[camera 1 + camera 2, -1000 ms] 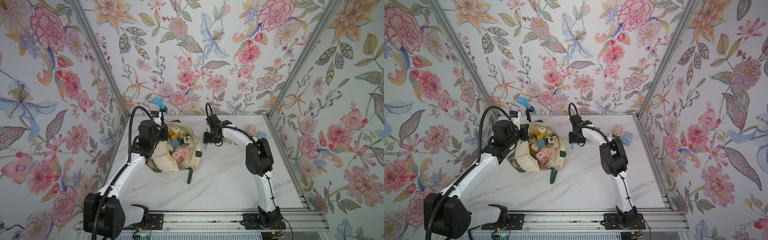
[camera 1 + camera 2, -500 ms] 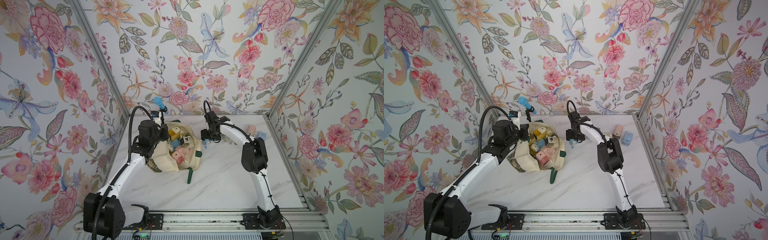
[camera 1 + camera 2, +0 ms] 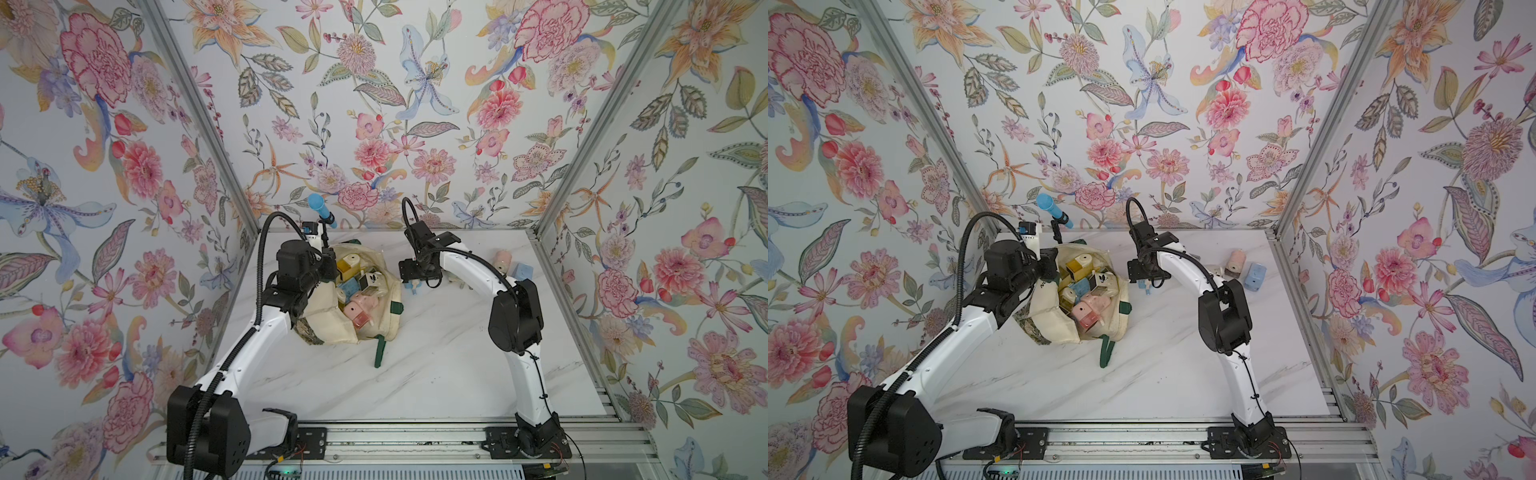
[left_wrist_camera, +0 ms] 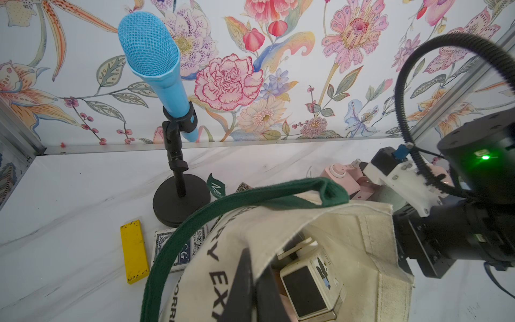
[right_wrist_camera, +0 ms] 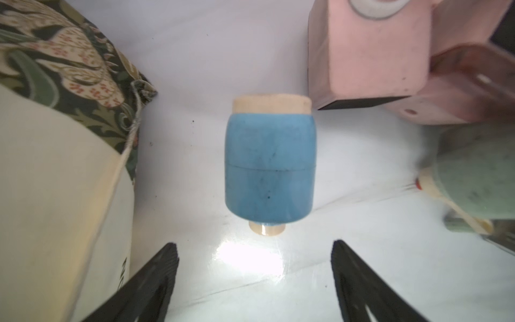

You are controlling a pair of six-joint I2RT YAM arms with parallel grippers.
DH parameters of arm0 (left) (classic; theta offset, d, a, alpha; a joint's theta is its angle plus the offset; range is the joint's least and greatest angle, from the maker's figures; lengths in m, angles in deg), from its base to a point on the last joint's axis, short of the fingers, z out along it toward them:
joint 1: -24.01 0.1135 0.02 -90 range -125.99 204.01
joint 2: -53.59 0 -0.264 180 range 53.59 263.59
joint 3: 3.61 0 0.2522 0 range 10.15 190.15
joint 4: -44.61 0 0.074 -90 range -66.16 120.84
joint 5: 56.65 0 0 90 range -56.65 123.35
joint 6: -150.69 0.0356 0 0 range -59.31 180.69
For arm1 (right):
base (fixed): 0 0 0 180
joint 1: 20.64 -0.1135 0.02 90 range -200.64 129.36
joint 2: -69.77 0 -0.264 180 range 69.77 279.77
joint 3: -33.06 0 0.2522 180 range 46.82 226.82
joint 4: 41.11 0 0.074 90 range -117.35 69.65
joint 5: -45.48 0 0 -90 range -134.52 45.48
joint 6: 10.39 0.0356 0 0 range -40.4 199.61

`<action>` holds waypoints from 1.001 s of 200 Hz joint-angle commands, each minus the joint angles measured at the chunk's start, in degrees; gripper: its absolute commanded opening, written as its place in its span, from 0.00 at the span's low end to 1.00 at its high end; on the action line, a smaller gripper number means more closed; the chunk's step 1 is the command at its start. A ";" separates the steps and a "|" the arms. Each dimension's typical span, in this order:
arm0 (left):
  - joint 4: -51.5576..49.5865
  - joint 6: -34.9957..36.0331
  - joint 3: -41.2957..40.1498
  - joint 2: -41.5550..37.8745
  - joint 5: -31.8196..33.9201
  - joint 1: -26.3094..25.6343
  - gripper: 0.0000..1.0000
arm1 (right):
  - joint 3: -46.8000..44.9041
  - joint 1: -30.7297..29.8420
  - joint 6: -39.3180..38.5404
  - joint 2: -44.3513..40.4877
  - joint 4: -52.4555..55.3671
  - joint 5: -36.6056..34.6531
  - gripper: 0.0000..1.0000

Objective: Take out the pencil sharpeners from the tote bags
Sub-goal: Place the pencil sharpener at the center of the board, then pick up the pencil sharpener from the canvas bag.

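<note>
Hovering low over the marble table (image 3: pixel 436 374), the right gripper (image 5: pixel 254 245) had its jaws spread wide with nothing between them. Its wrist view showed a blue pencil sharpener (image 5: pixel 269 167) just ahead of the fingertips, touched by neither, with the patterned corner of the tote bag (image 5: pixel 55 167) to one side and a pink sharpener (image 5: pixel 367 61) and a green sharpener (image 5: pixel 479 178) to the other. Both top views gave only a sliver of that blue pencil sharpener (image 3: pixel 414 287) under the wrist, so the gap could be read from the wrist view alone.

The tote bag (image 3: pixel 328 324) sat slumped on the table by the left arm, mouth open. In both top views it held a heap of sharpeners, among them a yellow sharpener (image 3: pixel 348 264) and a pink one (image 3: pixel 359 311). The left gripper (image 4: pixel 255 267) was clenched on the bag's cream rim. Only the left wrist view showed this, since the arm's wrist hid the fingers from above.

The same wrist view showed a yellow bar (image 4: pixel 133 251) and a card deck (image 4: pixel 178 251) beside the microphone stand (image 4: pixel 181 200); from above only the blue microphone (image 3: pixel 320 208) showed.

The top views alone showed two removed sharpeners (image 3: pixel 1246 270) near the table's far right edge, well apart from the bag.
</note>
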 commanded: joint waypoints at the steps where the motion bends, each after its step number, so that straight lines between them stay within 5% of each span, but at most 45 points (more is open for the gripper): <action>1: 5.44 1.20 3.28 -1.80 -1.33 -0.40 0.00 | -4.73 -1.89 -1.45 -9.40 -1.87 -6.29 0.88; 44: 5.33 1.22 3.24 -1.80 -1.20 -0.45 0.00 | -21.62 -6.87 -3.03 -25.13 -14.58 -16.25 0.92; 83: 5.37 1.38 3.08 -1.80 -0.99 -0.41 0.00 | -42.59 -11.36 -9.31 -40.74 -37.48 -19.29 1.00; 104: 5.24 1.45 3.05 -1.80 -0.90 -0.41 0.00 | -50.96 -9.50 -6.70 -47.39 -45.85 -15.19 1.00; 128: 5.25 1.47 3.10 -1.84 -0.81 -0.42 0.00 | -59.04 -5.48 -6.67 -53.80 -54.63 1.04 1.00; 149: 5.29 1.43 3.15 -1.80 -0.86 -0.40 0.00 | -62.76 -8.24 -9.37 -57.03 -59.57 5.26 0.98; 200: 5.24 1.47 3.07 -1.88 -0.72 -0.53 0.00 | -55.51 -22.57 -16.55 -48.79 -55.82 -5.06 0.81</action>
